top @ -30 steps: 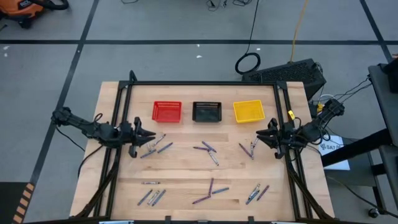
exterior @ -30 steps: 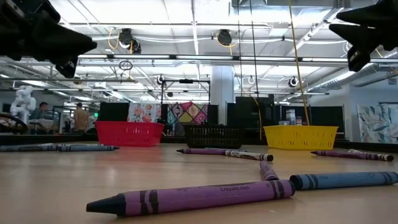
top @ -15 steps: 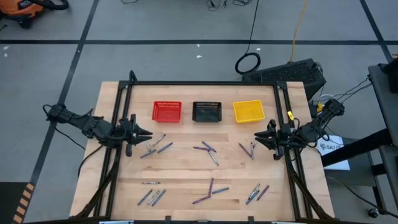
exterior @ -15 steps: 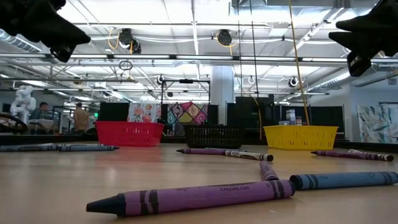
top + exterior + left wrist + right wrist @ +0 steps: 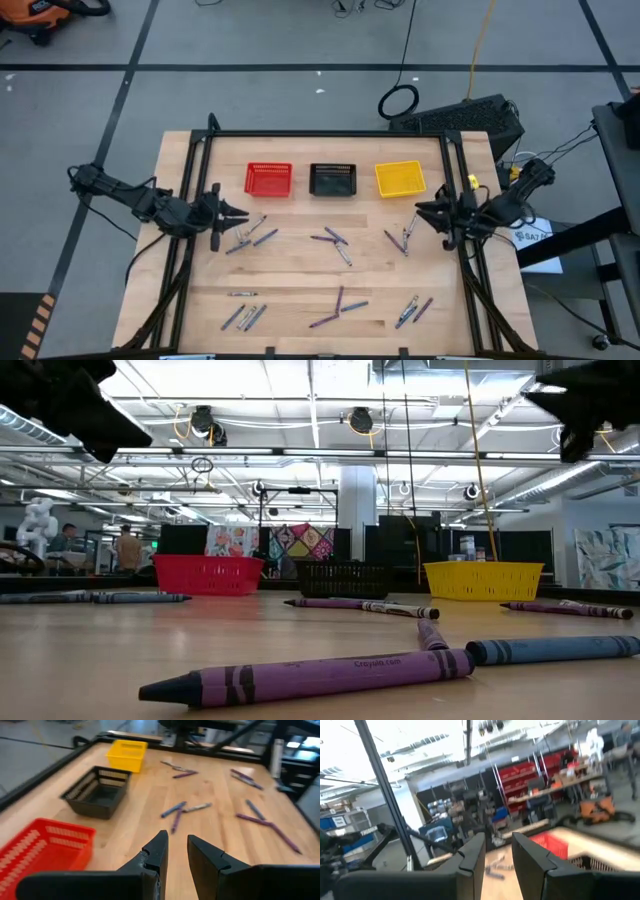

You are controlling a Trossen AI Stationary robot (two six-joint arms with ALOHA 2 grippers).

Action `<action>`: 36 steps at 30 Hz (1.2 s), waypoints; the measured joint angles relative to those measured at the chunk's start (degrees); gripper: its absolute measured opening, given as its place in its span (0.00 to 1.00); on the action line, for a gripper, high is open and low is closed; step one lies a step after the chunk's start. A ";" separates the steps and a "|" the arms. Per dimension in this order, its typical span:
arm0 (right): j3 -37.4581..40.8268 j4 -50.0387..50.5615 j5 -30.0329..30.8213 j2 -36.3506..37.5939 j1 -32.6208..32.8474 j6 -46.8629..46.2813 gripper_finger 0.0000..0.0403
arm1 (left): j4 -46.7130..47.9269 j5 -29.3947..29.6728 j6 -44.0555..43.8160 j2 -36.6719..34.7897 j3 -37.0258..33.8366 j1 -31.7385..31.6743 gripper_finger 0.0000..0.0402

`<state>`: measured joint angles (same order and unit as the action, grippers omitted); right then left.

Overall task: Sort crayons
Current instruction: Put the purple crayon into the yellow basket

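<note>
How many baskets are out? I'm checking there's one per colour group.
3, in a row along the table's far side: red basket on the left, black basket in the middle, yellow basket on the right.

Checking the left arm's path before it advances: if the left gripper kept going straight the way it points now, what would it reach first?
Probably the small cluster of crayons on the wood just ahead of the open left gripper. It points across the table, with the black basket off to one side. Depth is hard to judge.
</note>
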<state>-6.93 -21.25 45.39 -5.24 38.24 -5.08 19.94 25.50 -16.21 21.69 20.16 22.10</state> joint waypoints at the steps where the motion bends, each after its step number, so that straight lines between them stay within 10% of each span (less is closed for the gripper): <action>1: -1.60 0.72 0.04 -0.18 -0.02 1.68 0.21 | 0.00 0.45 0.00 0.00 0.00 -0.04 0.19; 8: -17.42 22.99 -1.24 -4.58 -0.03 10.21 0.21 | -0.03 1.11 -2.46 0.00 0.00 -0.02 0.19; 19: -30.71 31.02 -30.70 -13.24 -0.02 6.96 0.21 | -1.51 -2.70 -4.43 -0.07 2.03 -0.52 0.19; 24: -30.89 28.28 -22.90 -18.62 -0.04 -0.13 0.21 | 0.62 -11.98 -4.17 2.70 6.00 -3.38 0.19; 36: -30.87 38.84 -3.03 -28.31 -0.06 -21.19 0.21 | 17.18 -13.37 -1.33 14.65 16.85 -7.38 0.19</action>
<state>-37.80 17.58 42.36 -33.54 38.17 -26.27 37.13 12.13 -17.54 36.34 37.01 14.72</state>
